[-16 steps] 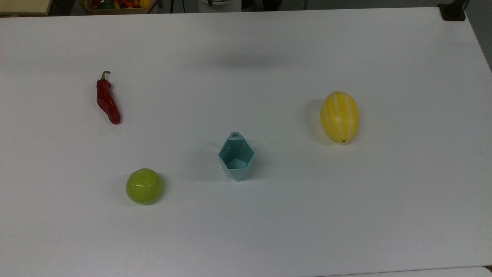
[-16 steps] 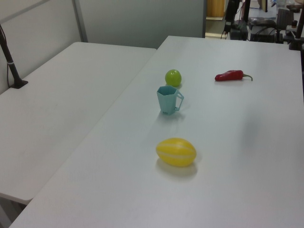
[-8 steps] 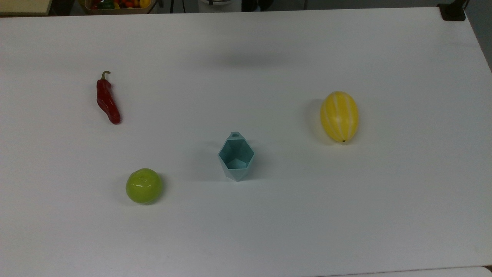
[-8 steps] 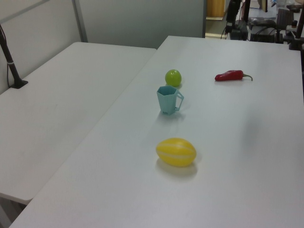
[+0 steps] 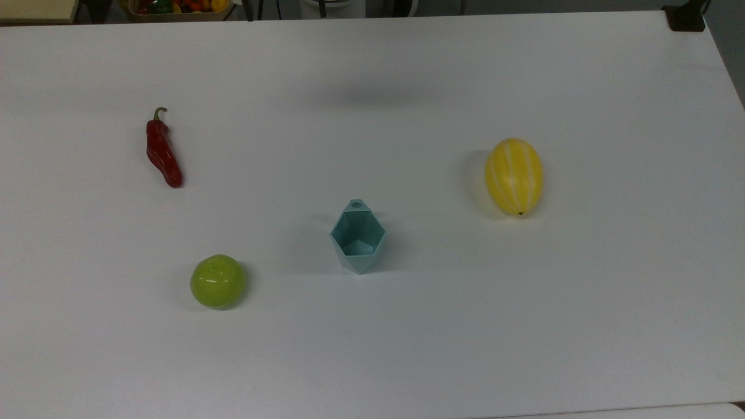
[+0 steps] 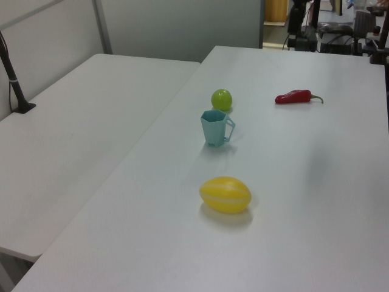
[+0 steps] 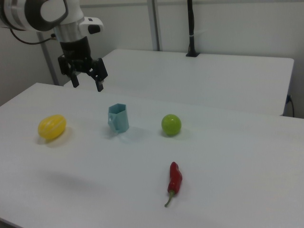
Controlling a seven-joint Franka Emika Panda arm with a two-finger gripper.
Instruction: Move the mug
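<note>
The mug point(image 5: 357, 237) is a small pale teal faceted cup standing upright near the middle of the white table, its tab handle toward the top view's upper edge. The left view has the mug point(image 6: 214, 128) between the green fruit and the yellow melon. In the right view the mug point(image 7: 118, 118) stands on the table, and my gripper point(image 7: 87, 84) hangs open in the air above and to the left of it, well apart from it, with nothing between its fingers.
A yellow striped melon point(image 5: 514, 176) lies to the top view's right of the mug. A green round fruit point(image 5: 217, 281) sits at the lower left and a red chili pepper point(image 5: 162, 150) at the upper left. A second white table point(image 6: 73, 140) adjoins.
</note>
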